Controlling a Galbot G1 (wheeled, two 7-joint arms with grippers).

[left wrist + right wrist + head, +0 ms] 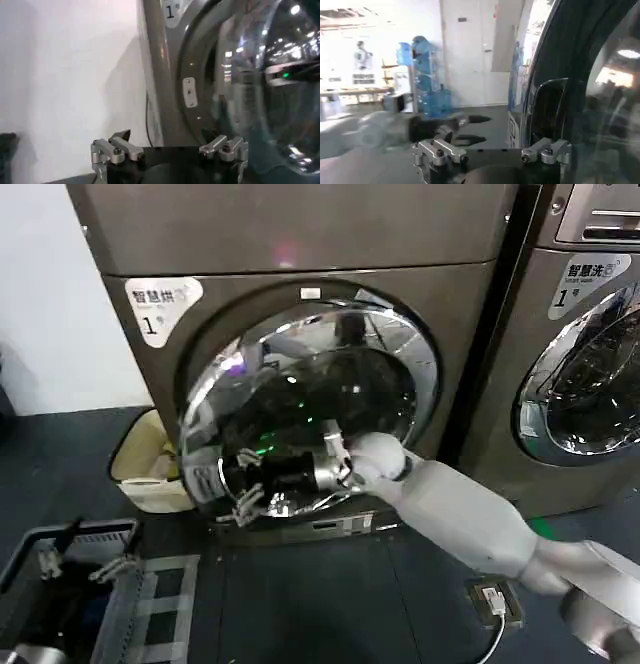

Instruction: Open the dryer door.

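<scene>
The dryer [300, 234] is brown-grey, with a white "1" label at its top left corner. The dryer door [300, 399], chrome-ringed with dark glass, stands ajar: its left edge is swung off the front and a dark gap shows along the upper left. My right gripper [243, 502] reaches in from the lower right to the door's lower left edge. In the right wrist view the right gripper [493, 158] is open with nothing between its fingers, and the door's dark rim [545, 115] is beside it. My left gripper [85, 564] [171, 152] hangs open low at the left, apart from the door [260, 75].
A neighbouring grey machine [590, 364] with its own chrome door stands at the right. A cream bin [150, 469] sits left of the dryer by the white wall. A dark crate [30, 584] lies at the bottom left. A cable and plug [495, 599] lie on the floor.
</scene>
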